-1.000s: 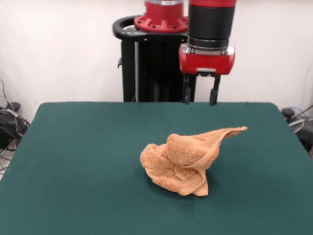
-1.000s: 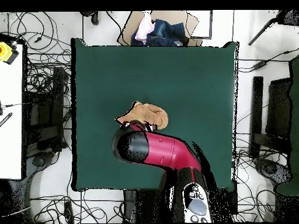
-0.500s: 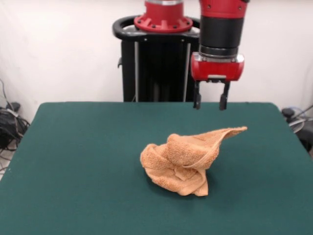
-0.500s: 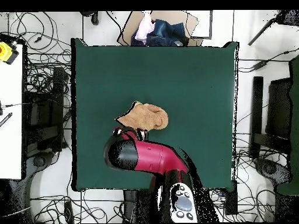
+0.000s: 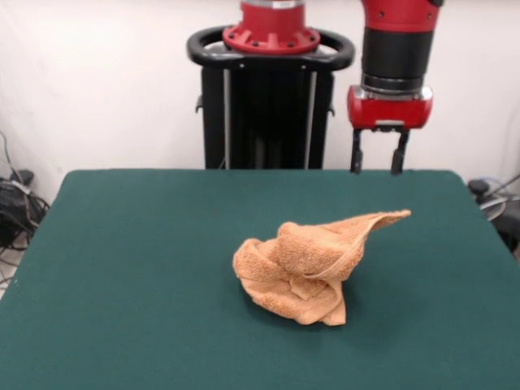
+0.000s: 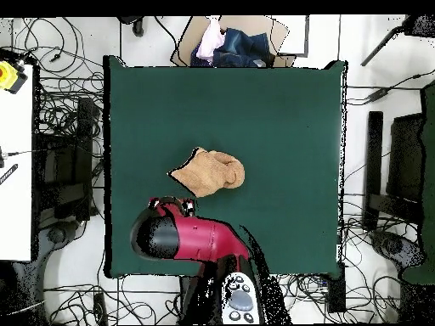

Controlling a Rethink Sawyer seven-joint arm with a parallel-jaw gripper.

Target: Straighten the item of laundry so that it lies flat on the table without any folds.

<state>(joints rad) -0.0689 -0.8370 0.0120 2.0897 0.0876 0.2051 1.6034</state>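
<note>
One towel lies crumpled in a heap near the middle of the green bench, folded over itself, with one corner flap sticking up and out to the side. It is the only item on the bench. One gripper hangs in the air above the bench, well apart from the towel and touching nothing. Its two dark fingers point straight down, spread with a clear gap between them and nothing held.

The table runs past the front view's lower edge.
</note>
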